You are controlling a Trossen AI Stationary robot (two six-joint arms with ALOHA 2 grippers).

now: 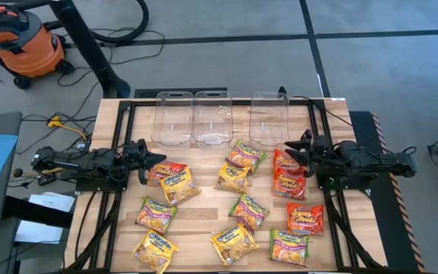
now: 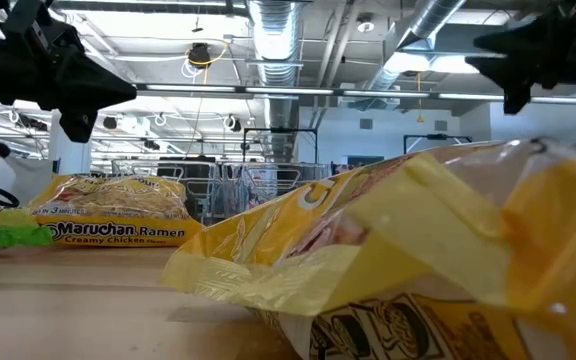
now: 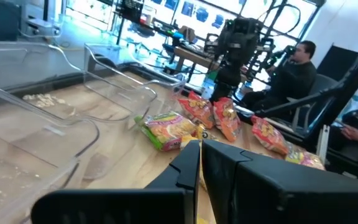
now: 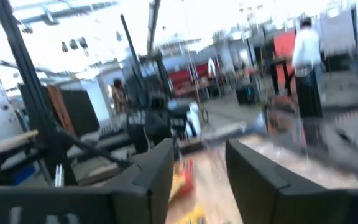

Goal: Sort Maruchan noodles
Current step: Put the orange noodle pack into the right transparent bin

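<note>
From above, three clear plastic bins (image 1: pixel 210 118) are standing in a row at the far edge of the slatted wooden table (image 1: pixel 204 215), and none is holding a packet; only pale crumbs are showing on the middle one's floor. The crinkly square Maruchan noodle packets (image 1: pixel 242 209), yellow, red-orange and green-with-pink, are all lying loose on the wood in front of the bins. The left gripper (image 1: pixel 157 160) is hanging by the two leftmost packets, fingers pressed together and holding nothing; the right gripper (image 1: pixel 291 152) is hovering over the red-orange stack, fingers apart, carrying nothing. Down at table height, a yellow creamy-chicken packet (image 2: pixel 108 215) is lying flat beyond a big crumpled yellow one up close. The left wrist camera is looking past closed fingers (image 3: pixel 188 168) at the bins (image 3: pixel 73 106), bare but for crumbs. The right wrist view is showing spread fingers (image 4: pixel 160 171) with nothing between them.
</note>
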